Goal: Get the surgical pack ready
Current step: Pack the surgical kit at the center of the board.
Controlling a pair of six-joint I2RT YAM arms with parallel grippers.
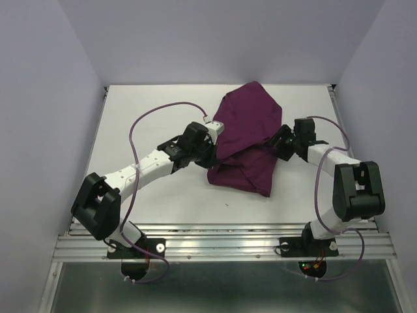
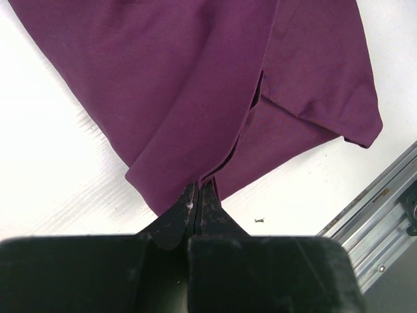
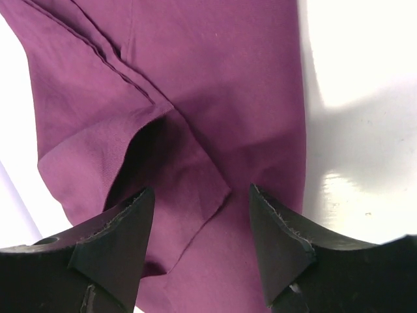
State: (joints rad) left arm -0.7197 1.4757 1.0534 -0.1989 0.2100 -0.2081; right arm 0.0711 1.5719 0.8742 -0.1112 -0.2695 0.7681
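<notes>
The surgical pack shows as a plum-purple cloth lying folded over in a loose bundle at the middle of the white table; whatever is under its folds is hidden. My left gripper is at the bundle's left side. In the left wrist view it is shut on a folded edge of the cloth. My right gripper is at the bundle's right side. In the right wrist view it stands open just over the cloth, with a loose corner flap lying between the fingers, not pinched.
A metal rail runs along the table's near edge and shows in the left wrist view as the rail. A tiny dark speck lies on the table near the cloth. Pale walls close in the left, right and back.
</notes>
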